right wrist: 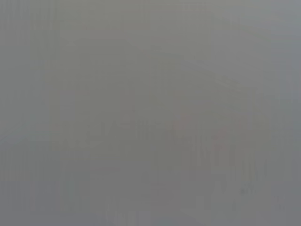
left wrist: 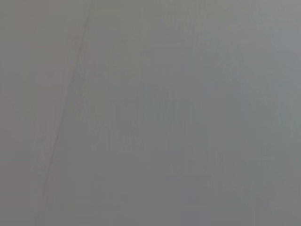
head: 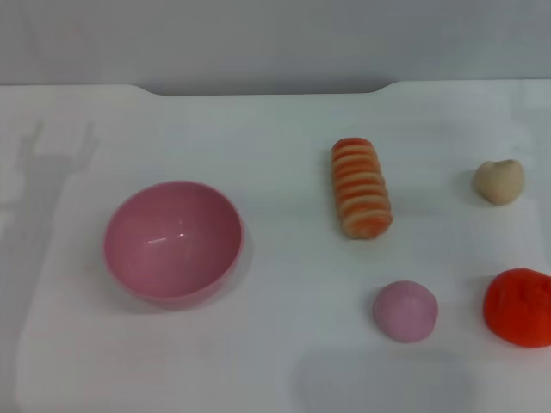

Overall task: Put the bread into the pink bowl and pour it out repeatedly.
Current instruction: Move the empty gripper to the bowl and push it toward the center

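While the white table (head: 284,129) fills nearly the whole head view, no arm and no pincer is seen on it, and both wrist views are filled by a plain grey blur, with the left pincer open, while the state of the right pincer cannot be told.

The pink bowl (head: 172,241) is set upright towards the table's left edge, its glossy inside bare. Well apart from it, right of the table's middle, the bread (head: 361,188) is laid flat on the table with its orange and cream ridges facing up and its long axis running from the far edge towards the near edge.

3 smaller things are placed nearer the right edge. An orange-red lump (head: 519,307) is cut off by the right border of the view. Just beside it, towards the bowl, a pinkish-purple ball (head: 405,311) is seen, nearer the near edge than the bread. A beige heart-shaped bun (head: 498,181) is set farther back, level with the bread.
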`<state>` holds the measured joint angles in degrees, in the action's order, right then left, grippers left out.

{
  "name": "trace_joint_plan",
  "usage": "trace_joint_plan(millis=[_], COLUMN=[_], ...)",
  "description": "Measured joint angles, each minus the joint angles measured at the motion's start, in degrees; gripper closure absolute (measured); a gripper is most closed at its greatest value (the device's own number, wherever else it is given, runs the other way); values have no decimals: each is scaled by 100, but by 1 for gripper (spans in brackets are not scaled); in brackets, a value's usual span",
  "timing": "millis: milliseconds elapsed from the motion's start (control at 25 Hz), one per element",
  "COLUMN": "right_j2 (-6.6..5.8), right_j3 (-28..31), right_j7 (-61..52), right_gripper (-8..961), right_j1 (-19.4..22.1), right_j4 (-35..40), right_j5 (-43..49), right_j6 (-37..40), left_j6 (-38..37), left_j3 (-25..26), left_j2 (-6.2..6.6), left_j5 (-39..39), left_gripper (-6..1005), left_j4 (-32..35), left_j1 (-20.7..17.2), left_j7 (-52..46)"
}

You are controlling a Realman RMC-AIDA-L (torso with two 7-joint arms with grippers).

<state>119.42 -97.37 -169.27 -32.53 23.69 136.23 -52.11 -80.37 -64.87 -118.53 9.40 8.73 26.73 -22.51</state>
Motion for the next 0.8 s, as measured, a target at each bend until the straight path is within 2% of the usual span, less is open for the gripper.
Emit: trace_joint_plan(millis=[600,800], right_j2=[-2,2], right_j3=[1,1], right_j7=[0,-1], right_gripper=[394,395], right_j1=[-49,-51], right_j4=[39,39], right_j5=[0,-1], right_j6=[79,79], left_j6=[372,725], left_j3=[19,-5], left_j2=[32,47], left_j5=[1,11], left_gripper=[184,184], left_j4=[171,376], left_j1=[95,108], left_j7=[0,-187])
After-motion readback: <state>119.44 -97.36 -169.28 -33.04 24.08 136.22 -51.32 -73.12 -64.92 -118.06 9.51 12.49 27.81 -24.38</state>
